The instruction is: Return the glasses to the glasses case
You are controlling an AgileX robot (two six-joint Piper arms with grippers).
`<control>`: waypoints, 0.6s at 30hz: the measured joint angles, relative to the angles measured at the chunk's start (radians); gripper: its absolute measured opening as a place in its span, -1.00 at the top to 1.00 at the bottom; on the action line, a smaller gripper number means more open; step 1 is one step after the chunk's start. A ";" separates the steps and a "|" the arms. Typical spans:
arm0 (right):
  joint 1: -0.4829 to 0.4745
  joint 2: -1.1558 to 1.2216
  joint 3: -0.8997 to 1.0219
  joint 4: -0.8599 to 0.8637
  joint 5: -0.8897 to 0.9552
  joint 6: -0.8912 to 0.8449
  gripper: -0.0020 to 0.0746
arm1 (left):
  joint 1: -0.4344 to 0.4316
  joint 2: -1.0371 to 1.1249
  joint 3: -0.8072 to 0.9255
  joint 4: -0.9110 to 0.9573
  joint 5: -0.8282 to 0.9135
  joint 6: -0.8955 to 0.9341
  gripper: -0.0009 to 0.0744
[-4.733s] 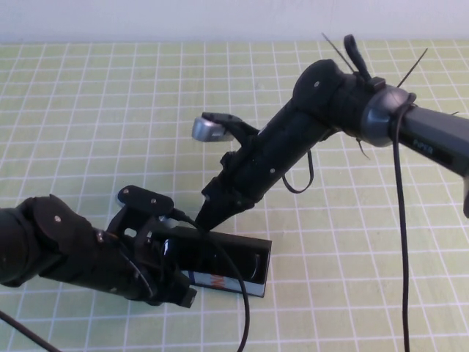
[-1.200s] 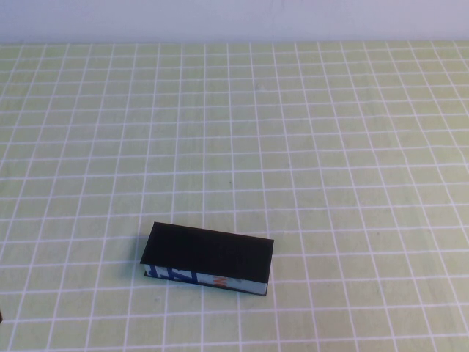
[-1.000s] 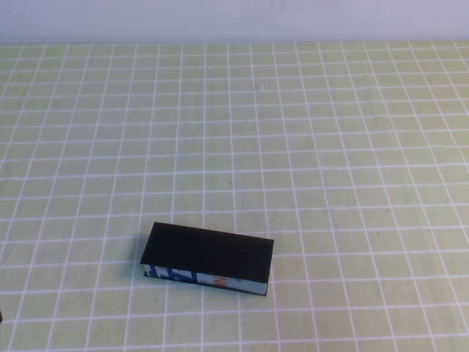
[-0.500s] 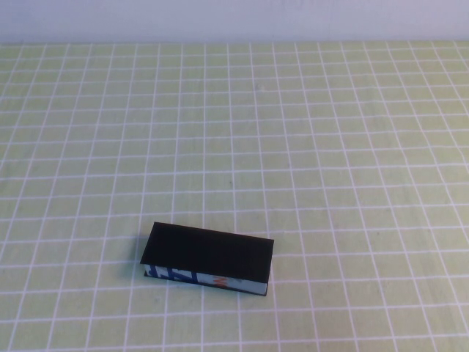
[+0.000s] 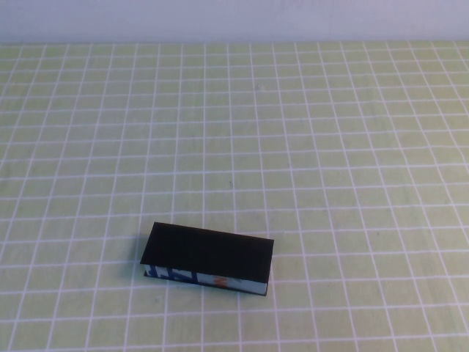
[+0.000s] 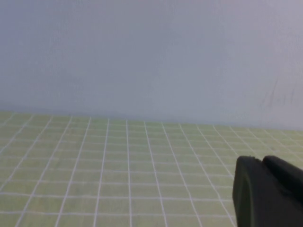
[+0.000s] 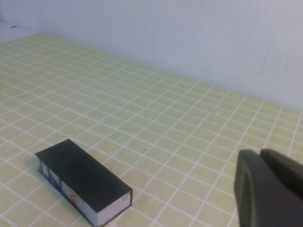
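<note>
High view: the glasses case [image 5: 207, 258] lies alone on the green checked table [image 5: 330, 147], near the front edge, a little to the left of the middle. Its black lid is shut flat on top. Its front side shows blue, white and a bit of orange. The glasses cannot be seen anywhere; with the lid down, there is no telling what is inside. No arm shows in this view.

In the right wrist view, the right gripper [image 7: 267, 189] is a dark lump in the corner, and only a part of it shows, so I cannot tell if it is open or closed. It holds nothing that can be seen. The glasses case [image 7: 83, 186] sits well apart from it, across a wide bare stretch of table. Past the case, the squares run back to a pale wall [image 7: 189, 38].

In the left wrist view, the left gripper [image 6: 267, 191] is also just a dark lump. I cannot tell if it is open. The case does not show here, only table and wall.
</note>
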 joint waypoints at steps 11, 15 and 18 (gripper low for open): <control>0.000 0.000 0.009 0.000 -0.002 0.000 0.99 | -0.019 -0.035 0.010 0.004 0.391 -0.059 0.98; 0.000 0.000 0.034 0.000 -0.002 0.000 0.99 | -0.066 -0.035 0.010 0.012 0.415 -0.039 0.98; 0.000 0.000 0.056 0.000 0.000 0.000 0.99 | -0.077 -0.035 0.010 0.012 0.415 -0.030 0.98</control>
